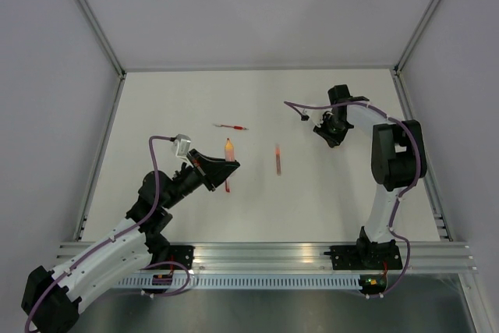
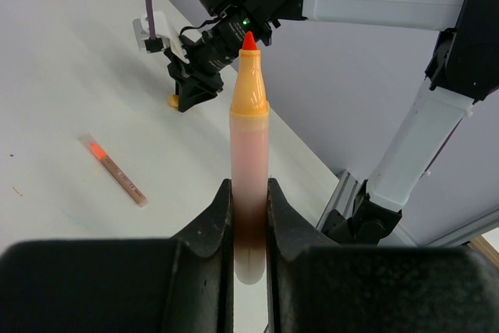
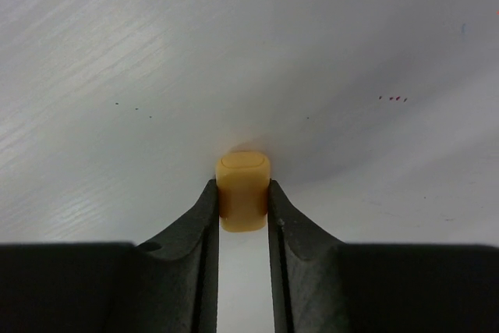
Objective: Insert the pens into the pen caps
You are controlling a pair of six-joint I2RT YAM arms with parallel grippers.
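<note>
While the left gripper (image 2: 249,186) is clamped on the lower barrel of a slim plastic orange pen (image 2: 249,138), the pen sticks out past the fingertips with its red tip pointing away from the wrist, held up off the white table (image 1: 327,200). Right gripper (image 3: 242,185) sits low over the far right part of the table, both fingers pressed against the sides of a short stubby orange cap (image 3: 243,193). The cap's flat closed end faces the wrist camera; cannot tell if the cap rests on the surface or is just above it. Thin red pen (image 1: 230,126) lies flat on the table beyond the left gripper. Pinkish-red pen (image 1: 277,160) lies flat between the two grippers, touching neither, apart from the red pen.
</note>
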